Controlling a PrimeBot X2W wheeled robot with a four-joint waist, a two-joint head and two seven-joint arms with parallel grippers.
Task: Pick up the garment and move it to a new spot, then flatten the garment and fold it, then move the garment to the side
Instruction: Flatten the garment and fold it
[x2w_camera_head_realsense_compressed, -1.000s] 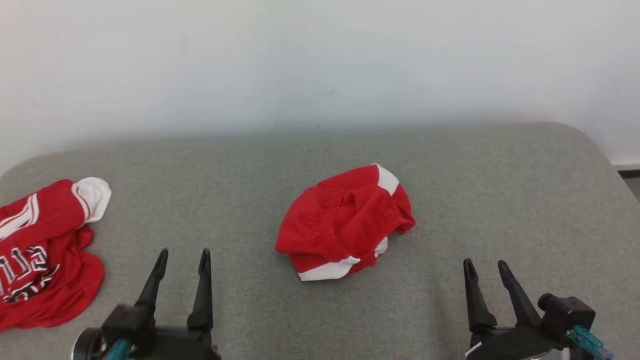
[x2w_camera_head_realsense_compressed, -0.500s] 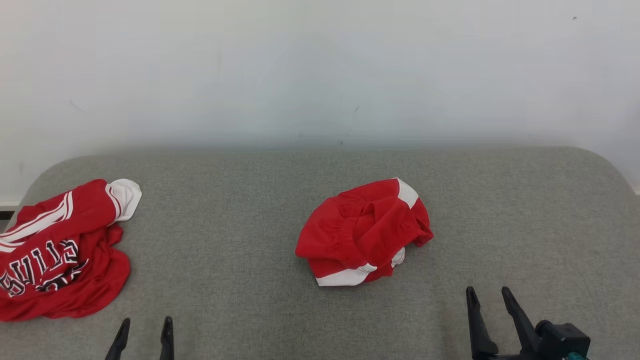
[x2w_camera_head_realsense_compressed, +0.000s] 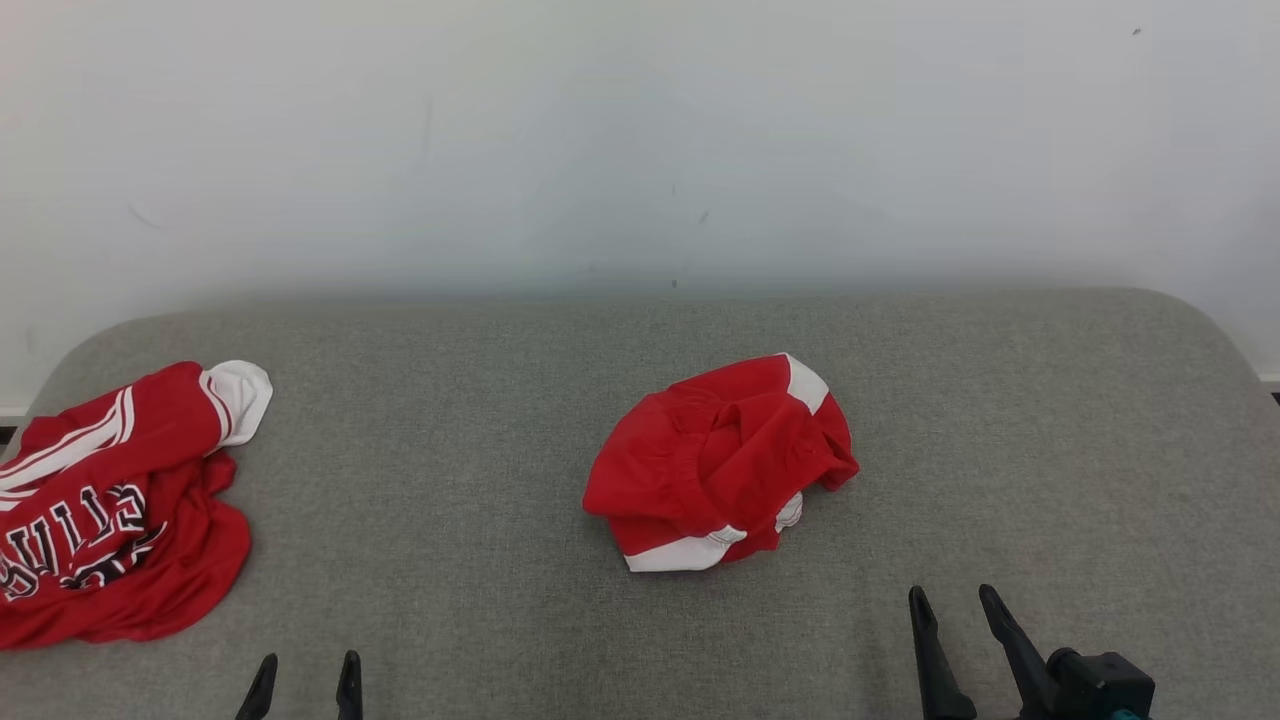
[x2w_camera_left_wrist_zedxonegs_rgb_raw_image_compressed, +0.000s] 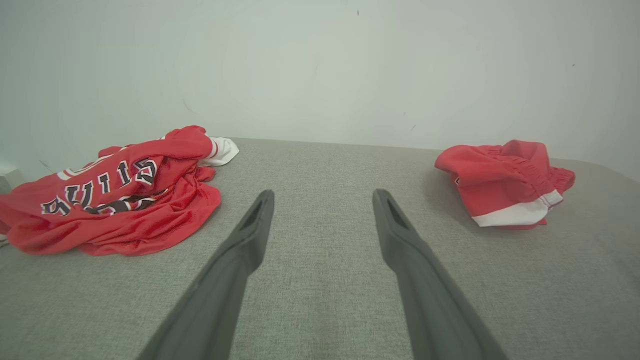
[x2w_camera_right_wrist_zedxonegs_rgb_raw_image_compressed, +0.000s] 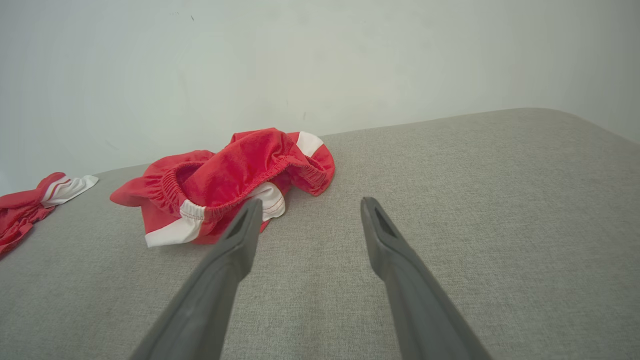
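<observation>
- Head view from my end: a grey fabric-covered surface (x2w_camera_head_realsense_compressed: 450, 470) with rounded far corners runs back to a plain white wall (x2w_camera_head_realsense_compressed: 640, 130).
- That wall is pale and evenly lit, with a few tiny dark specks near the middle and a faint scuff over on the left.
- The surface weave looks fine and flat. It reads a bit darker along the back edge where it meets the wall.
- The garment (x2w_camera_head_realsense_compressed: 715, 460) sits in a crumpled heap about mid-surface. It's red with white trim, and the right wrist view shows a gathered elastic band on it.
- A second red piece, a jersey (x2w_camera_head_realsense_compressed: 110, 510) with black-and-white lettering and a white-edged sleeve, is bunched at the left edge, well apart from the garment.
- My left gripper (x2w_camera_head_realsense_compressed: 309, 662) pokes up at the bottom edge with its fingers spread apart. In its wrist view the grey fabric shows between them, and it points at the stretch between the two heaps.
- My right gripper (x2w_camera_head_realsense_compressed: 951, 592) is at the lower right, fingers also spread wide. It's near the garment's front-right side, not touching the cloth.
</observation>
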